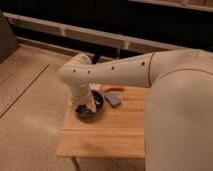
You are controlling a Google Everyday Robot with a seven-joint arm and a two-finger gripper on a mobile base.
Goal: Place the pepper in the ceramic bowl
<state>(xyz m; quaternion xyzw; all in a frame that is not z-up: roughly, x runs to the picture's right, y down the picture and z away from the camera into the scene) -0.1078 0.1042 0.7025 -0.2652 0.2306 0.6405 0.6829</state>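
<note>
The ceramic bowl (94,109) is dark and glossy and sits at the left of the wooden table (107,135). My gripper (86,106) hangs from the white arm straight over the bowl and hovers above it. The pepper (114,89), small and red-orange, lies on the table's far edge, right of the bowl and behind the blue block. The gripper is apart from the pepper.
A blue rectangular block (113,98) lies just right of the bowl. My large white arm (175,105) covers the table's right side. Speckled floor surrounds the table, with a dark wall and rail behind.
</note>
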